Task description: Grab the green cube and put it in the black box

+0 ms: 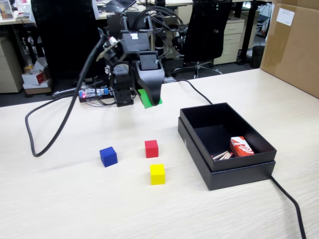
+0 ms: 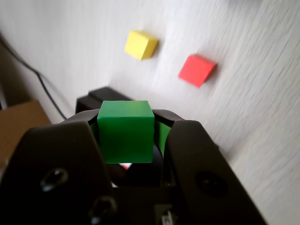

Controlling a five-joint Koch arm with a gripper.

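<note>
1. The small matte green cube (image 2: 125, 133) is being clamped between the jaws of the black gripper (image 2: 126, 136).
2. It is being carried above the tabletop's far edge, so the large black cardboard box (image 1: 227, 164) near the right edge can be reached.

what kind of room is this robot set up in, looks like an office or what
Most likely an office or lab workspace. Behind the light wood-grain table stand black swivel office chairs and a drawer pedestal under desks, and a large brown cardboard carton sits at the right of the fixed view.
</note>
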